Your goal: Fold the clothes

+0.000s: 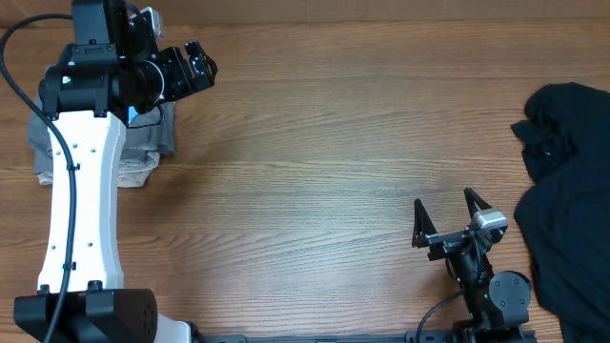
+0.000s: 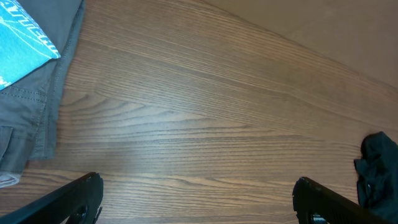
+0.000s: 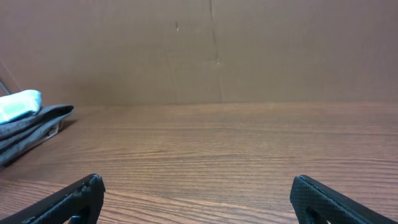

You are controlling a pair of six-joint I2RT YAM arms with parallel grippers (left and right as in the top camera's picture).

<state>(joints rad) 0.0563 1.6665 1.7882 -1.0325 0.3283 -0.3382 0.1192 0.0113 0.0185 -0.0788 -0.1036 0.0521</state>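
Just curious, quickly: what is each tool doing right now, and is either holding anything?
Left tool: open, holding nothing.
Right tool: open, holding nothing.

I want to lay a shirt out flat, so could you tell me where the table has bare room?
The widest free patch is the table between the folded stack at left and the black garment at right. Front right is tighter: the open right tool stands beside that garment. The left arm crowds the stack.

Table [image 1: 324,152] middle is wide open, loads of room to pass. Black garment [image 1: 567,200] hogs the right edge, folded pile [image 1: 157,133] sits upper left.
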